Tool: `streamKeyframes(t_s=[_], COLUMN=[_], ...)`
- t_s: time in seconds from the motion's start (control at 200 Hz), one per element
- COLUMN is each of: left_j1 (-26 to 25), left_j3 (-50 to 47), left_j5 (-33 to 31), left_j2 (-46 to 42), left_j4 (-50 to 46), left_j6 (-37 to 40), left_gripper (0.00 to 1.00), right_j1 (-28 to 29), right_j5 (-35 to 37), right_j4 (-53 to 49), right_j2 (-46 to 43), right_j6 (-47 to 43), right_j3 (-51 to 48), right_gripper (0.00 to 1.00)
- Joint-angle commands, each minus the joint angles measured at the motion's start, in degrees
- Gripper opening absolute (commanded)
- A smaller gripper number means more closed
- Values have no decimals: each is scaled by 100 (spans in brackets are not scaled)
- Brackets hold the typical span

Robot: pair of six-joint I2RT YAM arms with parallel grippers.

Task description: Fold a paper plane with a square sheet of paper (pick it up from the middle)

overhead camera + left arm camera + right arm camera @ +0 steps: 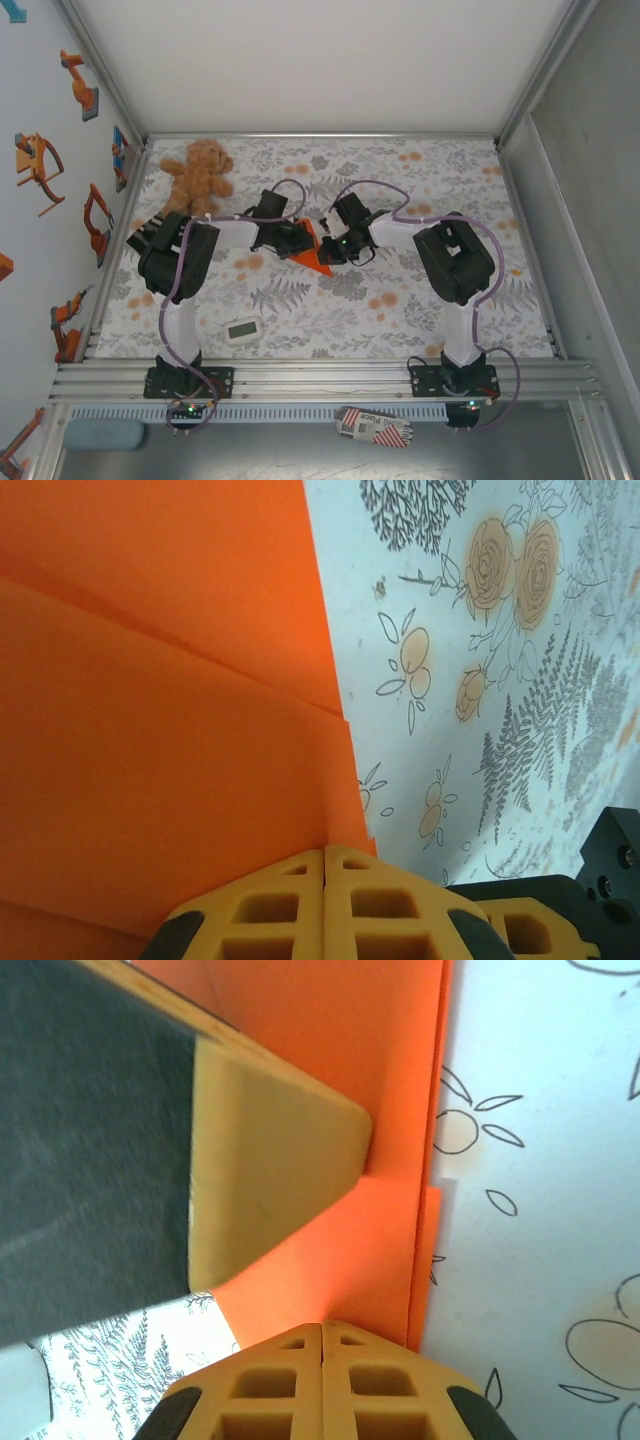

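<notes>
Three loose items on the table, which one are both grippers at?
The orange folded paper, mid-table, left gripper and right gripper at it. Teddy bear sits far left, white timer by the near edge.

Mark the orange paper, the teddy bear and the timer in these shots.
orange paper [313,254]: top view, middle of the folded piece showing between the two arms.
teddy bear [200,172]: top view, its belly.
timer [243,330]: top view, centre of its face.
</notes>
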Motion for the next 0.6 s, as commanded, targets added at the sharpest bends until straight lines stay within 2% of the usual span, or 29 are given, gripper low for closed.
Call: streamKeyframes(t_s=[0.0, 0.366, 0.491, 0.596], left_j1=[618, 1555, 1612, 1541], left_j3=[140, 1200, 1433, 1342], left_j5=[-527, -748, -806, -693], left_j2=[376, 654, 280, -282], left_j4=[-207, -1214, -1488, -1374], left_j6=[377, 826, 934, 712], left_gripper=[4, 4, 5, 7], right_j1=[28, 28, 30, 30], right_j5=[638, 679, 653, 584], right_j4=[-809, -862, -851, -811], right_j2=[312, 244, 218, 190], right_j6=[-37, -56, -40, -9], right_j3=[-364, -379, -326, -298], right_gripper=[0, 0, 0, 0])
